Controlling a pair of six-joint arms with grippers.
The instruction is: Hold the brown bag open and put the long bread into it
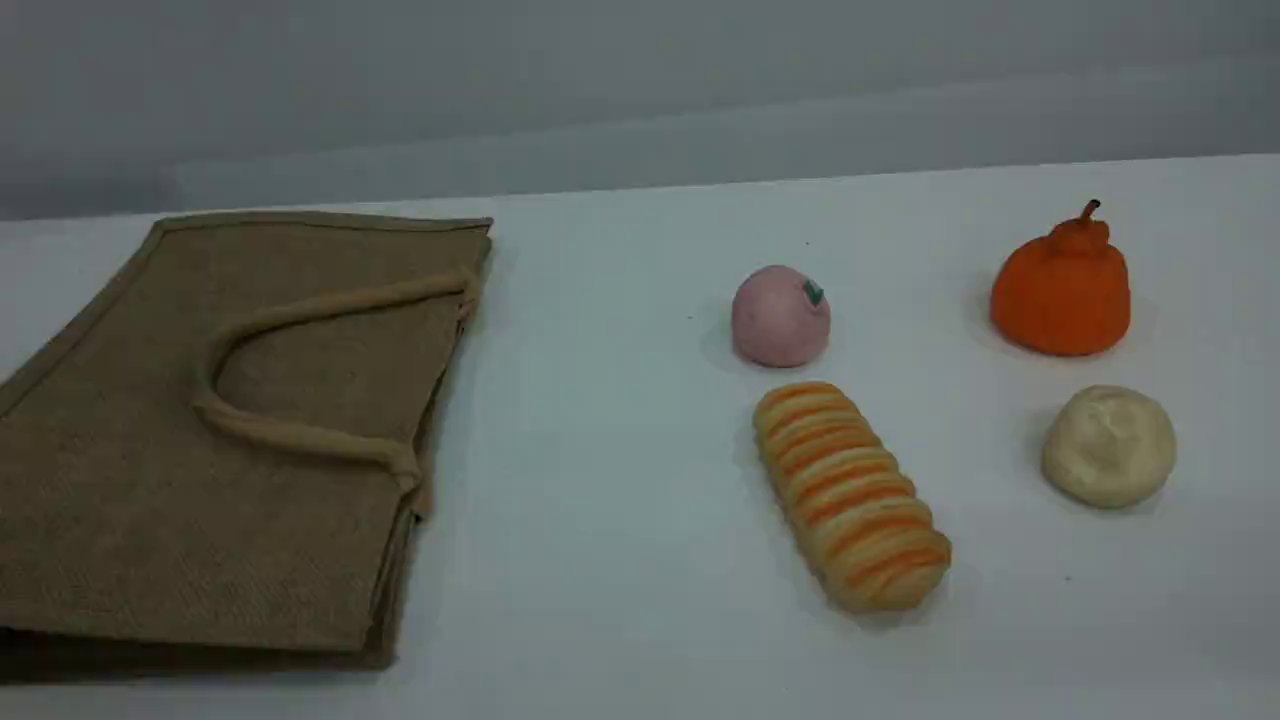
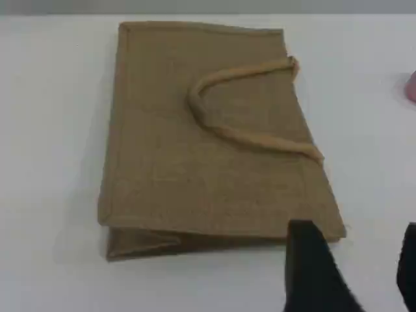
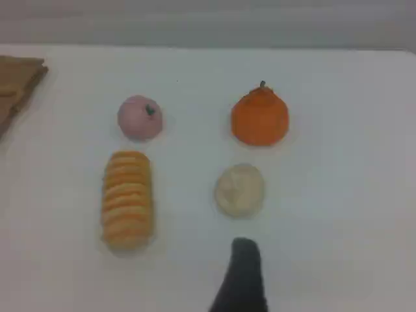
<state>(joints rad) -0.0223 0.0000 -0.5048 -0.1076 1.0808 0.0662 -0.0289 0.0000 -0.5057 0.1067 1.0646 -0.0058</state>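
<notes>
The brown bag [image 1: 230,430] lies flat and closed on the left of the white table, its mouth edge facing right, a beige loop handle [image 1: 290,435] resting on top. In the left wrist view my left gripper [image 2: 361,266] hovers open and empty just off the near right corner of the bag [image 2: 195,169]. The long bread [image 1: 850,495], yellow with orange stripes, lies alone at centre right. The right wrist view shows the bread [image 3: 127,198] ahead to the left of one dark fingertip [image 3: 243,266] of my right gripper, which holds nothing. Neither arm appears in the scene view.
A pink ball with a green mark [image 1: 780,315] sits just behind the bread. An orange pear-shaped toy [image 1: 1062,290] and a cream round bun [image 1: 1108,445] stand to the right. Bare table [image 1: 600,450] separates bag and food.
</notes>
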